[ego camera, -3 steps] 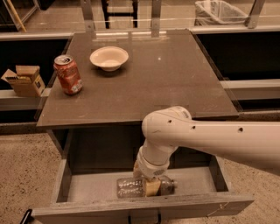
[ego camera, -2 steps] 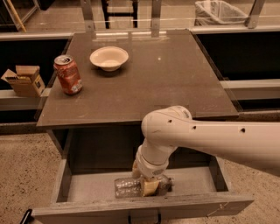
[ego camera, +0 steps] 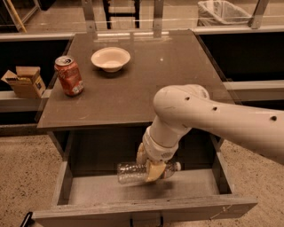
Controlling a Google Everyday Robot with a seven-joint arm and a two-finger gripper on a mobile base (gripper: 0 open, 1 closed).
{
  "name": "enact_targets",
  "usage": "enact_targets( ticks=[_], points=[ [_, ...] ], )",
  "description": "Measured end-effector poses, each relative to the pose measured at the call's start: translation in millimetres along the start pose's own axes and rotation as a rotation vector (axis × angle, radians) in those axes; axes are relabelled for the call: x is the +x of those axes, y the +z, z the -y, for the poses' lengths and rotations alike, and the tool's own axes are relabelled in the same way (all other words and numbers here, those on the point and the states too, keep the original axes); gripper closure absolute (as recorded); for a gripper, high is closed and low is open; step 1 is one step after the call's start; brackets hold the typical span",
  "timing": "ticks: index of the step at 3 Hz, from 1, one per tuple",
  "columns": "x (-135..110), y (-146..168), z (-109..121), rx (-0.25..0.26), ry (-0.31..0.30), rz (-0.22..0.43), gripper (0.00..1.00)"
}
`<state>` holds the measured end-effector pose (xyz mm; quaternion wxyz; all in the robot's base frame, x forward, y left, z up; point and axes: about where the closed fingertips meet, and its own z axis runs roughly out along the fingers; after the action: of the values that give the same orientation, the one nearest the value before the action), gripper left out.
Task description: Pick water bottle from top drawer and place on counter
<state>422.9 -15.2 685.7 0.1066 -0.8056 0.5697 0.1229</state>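
The clear crinkled water bottle (ego camera: pixel 131 172) lies sideways, lifted a little above the floor of the open top drawer (ego camera: pixel 106 189), its white cap (ego camera: pixel 177 166) pointing right. My gripper (ego camera: pixel 148 167) reaches down from the white arm and is shut on the bottle's middle, hiding the label. The dark glossy counter (ego camera: pixel 146 84) lies just above and behind the drawer.
A red soda can (ego camera: pixel 69 75) stands at the counter's left side and a white bowl (ego camera: pixel 110 58) sits behind it. A cardboard box (ego camera: pixel 24 82) rests on a ledge at the left. A wire bin (ego camera: pixel 222 12) stands at the far right.
The bottle has risen off the drawer floor with my gripper shut on it, and the arm has lifted slightly.
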Motion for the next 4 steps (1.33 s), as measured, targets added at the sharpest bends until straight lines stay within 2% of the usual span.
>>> enact_targets(
  ticks=[1,3,4],
  points=[
    [6,-52,23,0.01,-0.026,-0.006,0.97],
    [17,-178,69,0.033,-0.071,-0.067,1.0],
    [17,-222,86,0.069,-0.059,-0.092,1.0]
  ],
)
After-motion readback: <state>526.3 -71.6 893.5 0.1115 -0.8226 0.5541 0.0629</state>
